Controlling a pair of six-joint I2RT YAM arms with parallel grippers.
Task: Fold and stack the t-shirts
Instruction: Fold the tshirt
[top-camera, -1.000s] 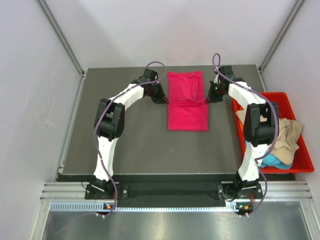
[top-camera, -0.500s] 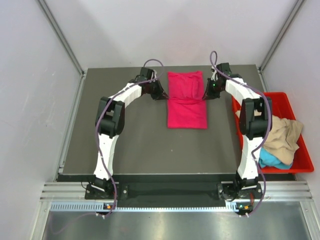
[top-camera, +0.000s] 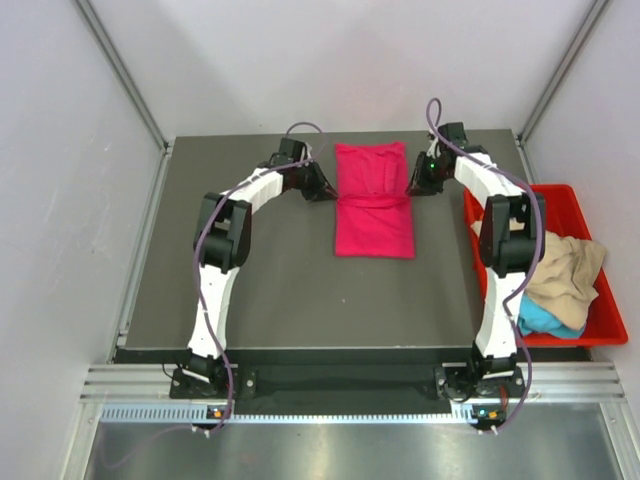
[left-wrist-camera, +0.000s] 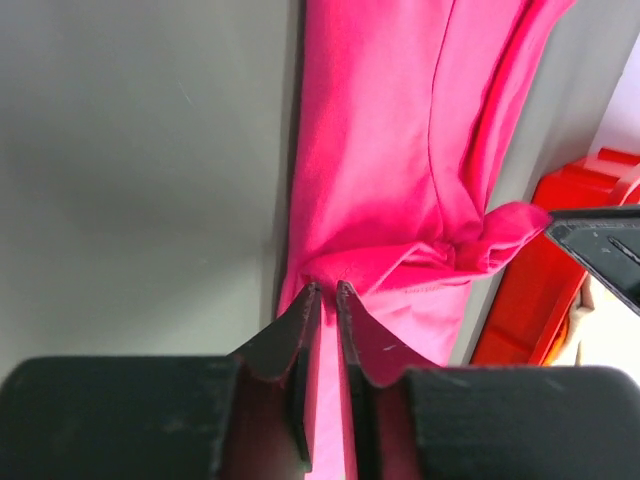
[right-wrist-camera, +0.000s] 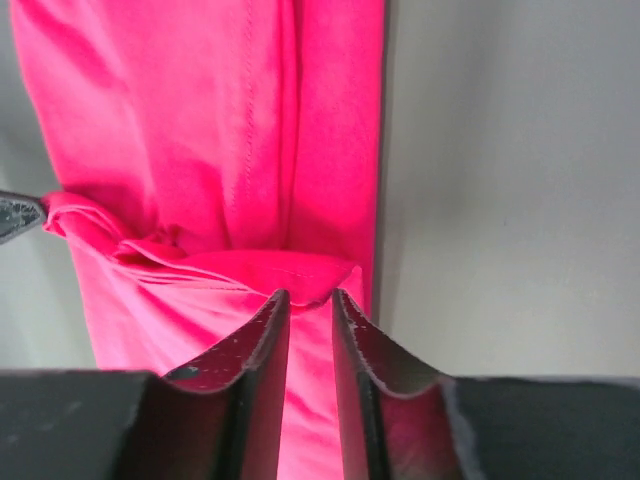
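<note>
The right arm hides much of the red bin (top-camera: 550, 195), and the turquoise shirt (top-camera: 545, 320) inside it shows only as a corner under the crumpled tan shirt (top-camera: 570, 270). The magenta shirt (top-camera: 374, 205) lies folded into a long strip on the table (top-camera: 260, 290), apart from the bin on the side nearer the left arm. A bunched fold crosses its middle. The right gripper (right-wrist-camera: 308, 295) sits between bin and shirt, its fingers a little apart with the fold's lip at their tips. The left gripper (left-wrist-camera: 327, 290) is at the shirt's edge away from the bin, with only a thin gap between its fingers. Whether either gripper touches the cloth is hard to make out.
</note>
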